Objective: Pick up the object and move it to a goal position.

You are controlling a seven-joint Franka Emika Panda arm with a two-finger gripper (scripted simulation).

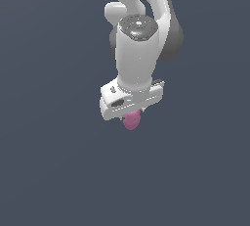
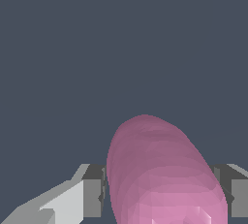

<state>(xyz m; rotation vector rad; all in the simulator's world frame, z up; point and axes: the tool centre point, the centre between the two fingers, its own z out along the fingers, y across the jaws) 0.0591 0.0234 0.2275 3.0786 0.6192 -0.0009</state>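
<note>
One arm, one thing to look at, so this is pretty simple. In the exterior view the white Panda arm (image 1: 139, 34) comes down from the top of the frame, and its end effector (image 1: 131, 114) sits about mid-picture against a flat dark blue-grey backdrop. The object (image 1: 131, 121), a small pink-magenta blob, pokes out just below the white hand body, tucked right under it and clearly narrower than the hand. From here only its lower rounded end shows, so its long axis seems to run roughly up into the hand, with the visible tip pointing downward, though most of its length is hidden. You can only just make out the fingers in this view; small bits of their tips show just below the hand body, one on each side of the blob. In the wrist view it's much clearer: the object (image 2: 162, 174) fills the space between the two grey fingertips (image 2: 93, 191), one on each side, and both pads look pressed right up against its flanks, so the end effector (image 2: 162, 194) is closed down on it and gripping it. The blob is elongated, with its long axis running away from the camera, its rounded far end pointing out past the fingertips and leaning a little to one side. Its surface is matte and faintly faceted. Behind it there's only the plain dark background.
</note>
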